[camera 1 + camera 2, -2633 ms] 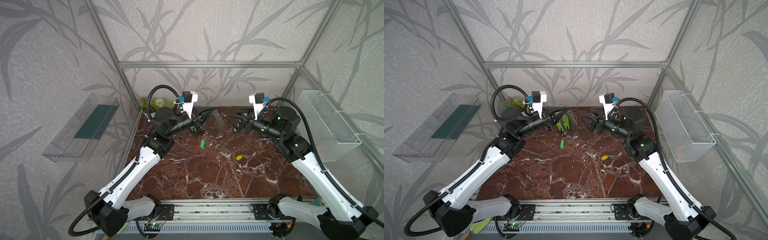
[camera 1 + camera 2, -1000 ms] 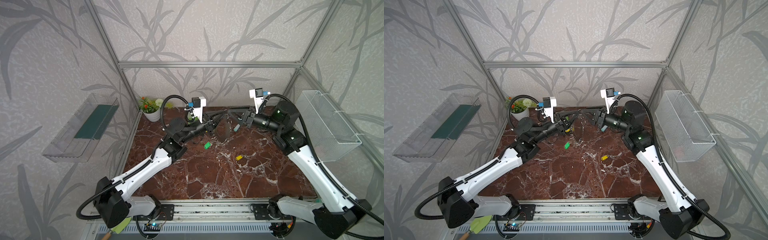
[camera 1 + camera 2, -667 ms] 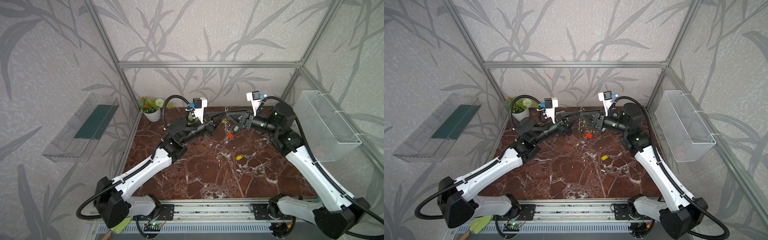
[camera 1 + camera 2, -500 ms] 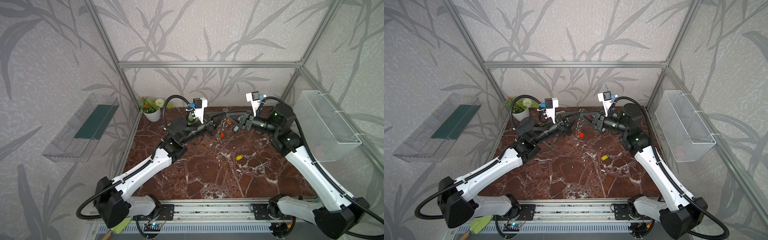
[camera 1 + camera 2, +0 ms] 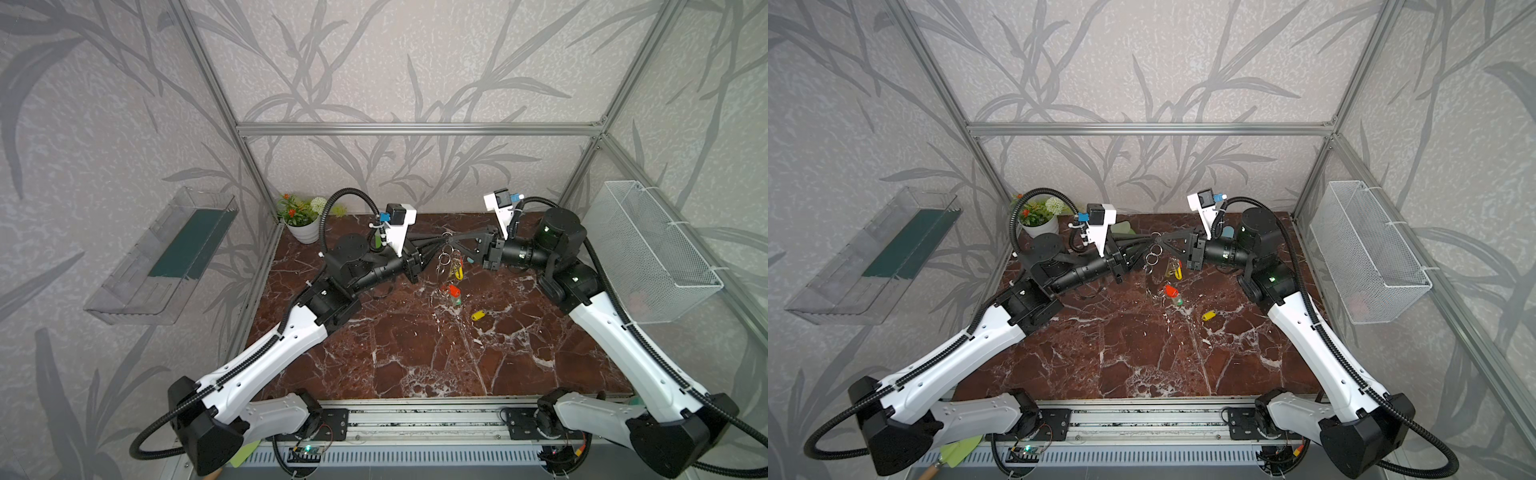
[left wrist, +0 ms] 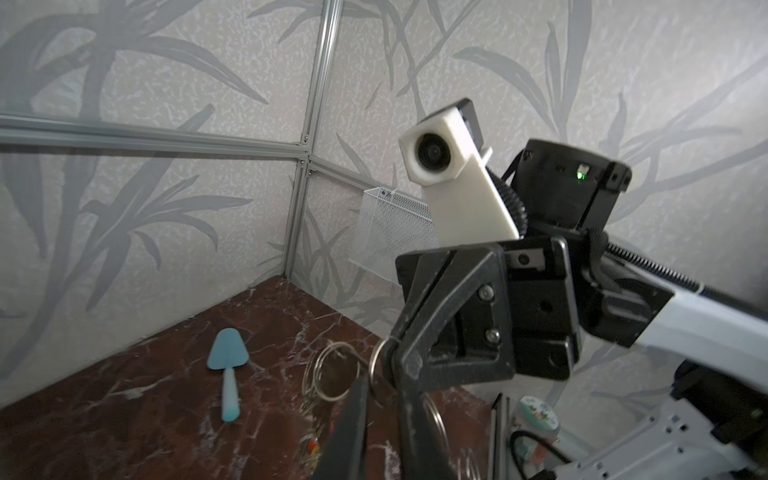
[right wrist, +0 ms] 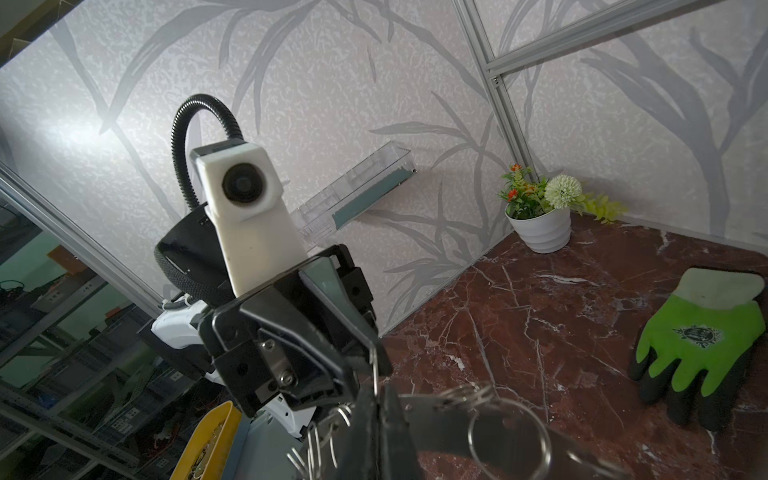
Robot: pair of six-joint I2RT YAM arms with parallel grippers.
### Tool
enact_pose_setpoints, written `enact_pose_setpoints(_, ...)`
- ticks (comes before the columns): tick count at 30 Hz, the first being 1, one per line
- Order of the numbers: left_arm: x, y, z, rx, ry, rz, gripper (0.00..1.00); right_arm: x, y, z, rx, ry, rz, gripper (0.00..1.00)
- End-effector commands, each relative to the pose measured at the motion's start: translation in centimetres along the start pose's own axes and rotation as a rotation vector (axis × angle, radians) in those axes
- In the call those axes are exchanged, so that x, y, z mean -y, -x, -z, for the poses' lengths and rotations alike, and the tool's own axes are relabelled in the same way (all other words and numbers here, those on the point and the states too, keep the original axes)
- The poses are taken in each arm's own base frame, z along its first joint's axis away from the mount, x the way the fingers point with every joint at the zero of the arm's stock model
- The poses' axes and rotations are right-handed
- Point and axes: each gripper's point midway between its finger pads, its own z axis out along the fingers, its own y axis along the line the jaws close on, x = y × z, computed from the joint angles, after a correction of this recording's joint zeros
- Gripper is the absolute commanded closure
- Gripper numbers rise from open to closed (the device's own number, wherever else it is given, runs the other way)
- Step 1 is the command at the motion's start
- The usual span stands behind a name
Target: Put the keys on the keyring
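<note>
While the keyring (image 5: pixel 445 254) hangs rearward, bare tabletop (image 5: pixel 415 357) reaches the front edge.

text: none legible | glove (image 7: pixel 702 332): dark round emblem, lettering unreadable

A potted plant (image 5: pixel 305 220) sits on the desk (image 5: pixel 415 353), well left of the left pincer (image 5: pixel 441 241); a wire basket (image 5: pixel 648 253) hangs well right of the right pincer (image 5: pixel 452 240).
</note>
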Motion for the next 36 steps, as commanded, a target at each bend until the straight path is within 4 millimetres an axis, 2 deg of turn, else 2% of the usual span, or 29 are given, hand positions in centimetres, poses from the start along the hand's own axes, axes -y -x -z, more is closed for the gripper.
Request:
enact_pose_setpoints(1,0.5,-0.8,2.4,-0.123,0.011,-0.114,0.61,-1.9,1.1,0.4,-0.006,0.042,0.11,1.0)
enact_pose_setpoints(5,0.3,-0.8,4.6,-0.215,0.031,-0.229,0.44,-2.0,0.4,0.6,-0.056,0.028,0.183,1.0)
enact_pose_setpoints(7,0.4,-0.4,5.3,-0.25,0.019,-0.257,0.39,-2.3,0.1,0.7,-0.078,0.035,0.227,1.0)
enact_pose_setpoints(9,0.9,-0.2,5.7,-0.285,-0.017,-0.274,0.33,-2.7,-0.4,0.9,-0.104,0.04,0.274,1.0)
enact_pose_setpoints(12,1.7,-0.2,5.6,-0.326,-0.075,-0.297,0.3,-3.0,-1.1,1.2,-0.14,0.046,0.344,1.0)
enact_pose_setpoints(14,1.9,-0.2,4.9,-0.322,-0.11,-0.3,0.31,-3.0,-1.4,1.4,-0.158,0.045,0.374,1.0)
enact_pose_setpoints(17,2.4,0.2,4.0,-0.315,-0.162,-0.295,0.4,-3.4,-1.6,1.6,-0.167,0.055,0.431,1.0)
enact_pose_setpoints(22,2.4,0.5,2.6,-0.323,-0.199,-0.272,0.46,-3.6,-2.0,1.8,-0.198,0.055,0.473,1.0)
enact_pose_setpoints(28,2.9,0.1,1.8,-0.343,-0.252,-0.262,0.49,-3.8,-2.3,1.5,-0.196,0.086,0.466,1.0)
enact_pose_setpoints(36,3.3,-0.5,1.0,-0.385,-0.304,-0.25,0.63,-3.6,-2.2,1.1,-0.191,0.097,0.452,1.0)
